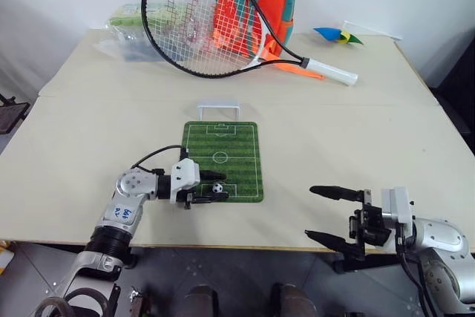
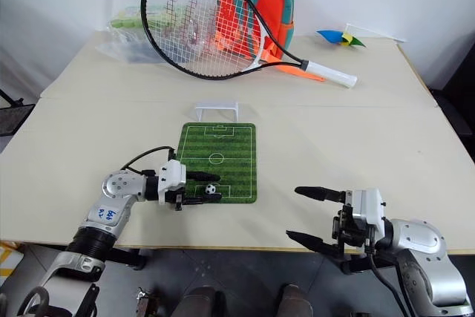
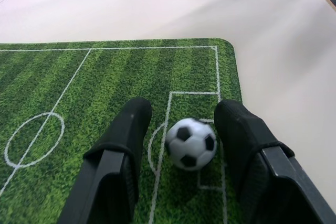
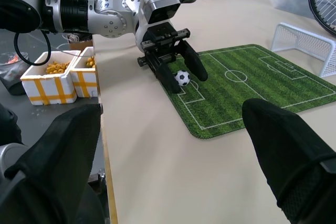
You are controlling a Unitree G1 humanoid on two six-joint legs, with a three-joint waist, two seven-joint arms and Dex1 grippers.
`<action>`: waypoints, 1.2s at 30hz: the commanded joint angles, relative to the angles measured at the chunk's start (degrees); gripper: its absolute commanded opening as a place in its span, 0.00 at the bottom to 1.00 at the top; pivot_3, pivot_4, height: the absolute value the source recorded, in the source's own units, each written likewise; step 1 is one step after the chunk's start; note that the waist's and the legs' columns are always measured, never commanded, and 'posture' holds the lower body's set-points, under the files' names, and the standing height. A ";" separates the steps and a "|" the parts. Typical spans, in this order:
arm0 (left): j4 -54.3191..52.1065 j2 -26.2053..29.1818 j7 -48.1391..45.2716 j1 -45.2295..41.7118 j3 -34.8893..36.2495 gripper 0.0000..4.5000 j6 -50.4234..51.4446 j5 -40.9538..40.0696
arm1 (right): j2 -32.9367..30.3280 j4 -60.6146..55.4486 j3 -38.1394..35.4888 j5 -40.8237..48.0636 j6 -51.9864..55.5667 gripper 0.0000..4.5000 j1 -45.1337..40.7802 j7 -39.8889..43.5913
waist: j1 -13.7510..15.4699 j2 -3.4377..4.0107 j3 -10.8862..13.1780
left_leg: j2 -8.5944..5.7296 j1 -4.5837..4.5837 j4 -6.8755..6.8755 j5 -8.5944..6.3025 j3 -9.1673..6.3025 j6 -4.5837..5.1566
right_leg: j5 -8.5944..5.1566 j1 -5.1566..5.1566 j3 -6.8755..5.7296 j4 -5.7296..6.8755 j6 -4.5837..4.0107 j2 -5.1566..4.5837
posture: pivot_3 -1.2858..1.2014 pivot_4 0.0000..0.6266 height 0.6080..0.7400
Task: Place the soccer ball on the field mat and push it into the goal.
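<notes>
The soccer ball, white with black patches, rests on the near end of the green field mat, inside the printed penalty box. My left gripper reaches in from the mat's left side. It is open, with a finger on either side of the ball and a gap at one side. The white goal stands on the table just past the mat's far end. My right gripper hovers open and empty at the table's front edge, to the right of the mat.
A black tennis racket leans on an orange and teal backpack at the back of the table. Clear plastic bags lie at the back left and a colourful paper toy at the back right.
</notes>
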 commanded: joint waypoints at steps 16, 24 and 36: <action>-30.68 15.68 -2.61 21.25 17.22 0.35 16.03 -17.94 | 2.98 1.05 1.38 -0.29 -1.62 1.00 -1.73 0.68 | -0.05 0.13 0.08 | 0.03 0.02 -0.01 -0.05 -0.03 0.02 | 0.00 0.01 0.04 -0.01 0.00 0.00 | 0.52 0.24 1.00; -30.60 12.00 -3.13 29.53 13.71 0.01 11.94 -15.13 | 3.30 3.95 0.30 -1.58 -6.13 1.00 -3.55 2.70 | -0.06 0.16 0.08 | 0.03 0.02 -0.02 -0.07 0.00 0.02 | 0.00 -0.02 0.05 -0.02 0.00 0.00 | 0.52 0.24 1.00; -22.79 4.01 4.45 17.88 6.49 0.01 13.71 -9.50 | 2.66 5.10 -0.45 -1.81 -7.61 1.00 -3.12 3.70 | -0.23 0.20 0.06 | 0.01 0.05 0.00 -0.06 0.02 0.02 | 0.00 0.01 0.06 0.00 -0.01 0.00 | 0.52 0.24 1.00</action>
